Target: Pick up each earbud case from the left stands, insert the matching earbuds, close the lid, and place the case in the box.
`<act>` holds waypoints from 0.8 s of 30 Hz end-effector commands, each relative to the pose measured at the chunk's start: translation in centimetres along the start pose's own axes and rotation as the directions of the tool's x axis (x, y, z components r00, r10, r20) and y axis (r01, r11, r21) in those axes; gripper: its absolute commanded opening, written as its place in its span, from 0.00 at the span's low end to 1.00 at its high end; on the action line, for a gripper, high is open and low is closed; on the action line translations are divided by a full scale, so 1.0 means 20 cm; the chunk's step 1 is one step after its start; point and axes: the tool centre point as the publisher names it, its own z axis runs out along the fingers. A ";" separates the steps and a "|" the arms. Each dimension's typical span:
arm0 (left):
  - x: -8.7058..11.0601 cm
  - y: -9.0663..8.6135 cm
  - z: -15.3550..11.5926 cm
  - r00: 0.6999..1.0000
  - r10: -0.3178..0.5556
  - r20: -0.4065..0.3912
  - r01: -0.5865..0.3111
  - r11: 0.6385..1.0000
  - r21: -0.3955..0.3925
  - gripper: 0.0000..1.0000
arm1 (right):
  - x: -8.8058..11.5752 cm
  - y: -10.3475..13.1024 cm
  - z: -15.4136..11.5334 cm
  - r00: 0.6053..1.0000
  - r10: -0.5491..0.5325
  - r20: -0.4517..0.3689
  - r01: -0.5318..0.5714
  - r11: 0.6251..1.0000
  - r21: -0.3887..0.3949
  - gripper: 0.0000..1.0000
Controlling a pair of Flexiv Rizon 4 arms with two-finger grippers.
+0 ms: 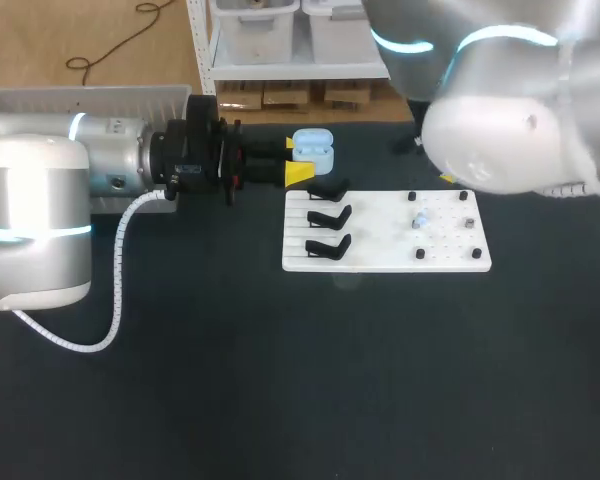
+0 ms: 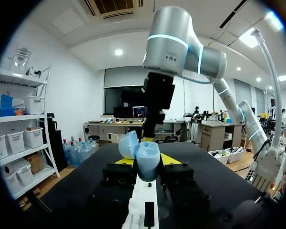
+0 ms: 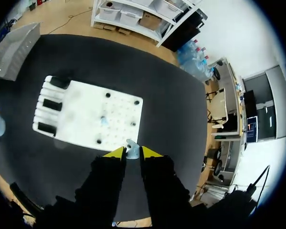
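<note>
earbud case [image 1: 313, 148] — light blue, lid up — is clamped from both sides in the left gripper [image 2: 148, 160], off the table just beyond the far left corner of the white board [image 1: 450, 262]. over that nearer board, by its right edge, the right gripper [image 3: 132, 152] pinches a small pale earbud [image 3: 131, 149] at its very tips; so slight a hold could let it twist or drop. farther out, at the case, an off-line push could tilt the case in its grip or knock the lid shut (a judgement, not a sighting). far left waits the box [image 1: 100, 93]. hidden: the head view loses the right gripper behind its own arm, no view shows the case's sockets up close, and which earbud this is i cannot tell.
</note>
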 end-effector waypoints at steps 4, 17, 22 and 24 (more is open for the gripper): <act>0.01 0.00 0.00 1.000 0.003 0.003 -0.003 1.000 -0.002 0.00 | 0.07 0.08 -0.28 0.997 0.038 -0.069 -0.043 0.997 -0.058 0.00; 0.01 0.00 0.00 1.000 0.003 0.003 -0.003 1.000 -0.002 0.00 | 0.13 0.33 -0.45 0.993 0.109 -0.053 -0.117 0.976 -0.183 0.00; 0.01 0.00 0.00 1.000 0.003 0.003 -0.003 1.000 -0.002 0.00 | 0.13 0.34 -0.46 0.994 0.097 -0.046 -0.104 0.977 -0.187 0.00; 0.01 0.00 0.00 1.000 0.003 0.003 -0.003 1.000 -0.002 0.00 | 0.13 0.34 -0.46 0.994 0.097 -0.046 -0.104 0.977 -0.187 0.00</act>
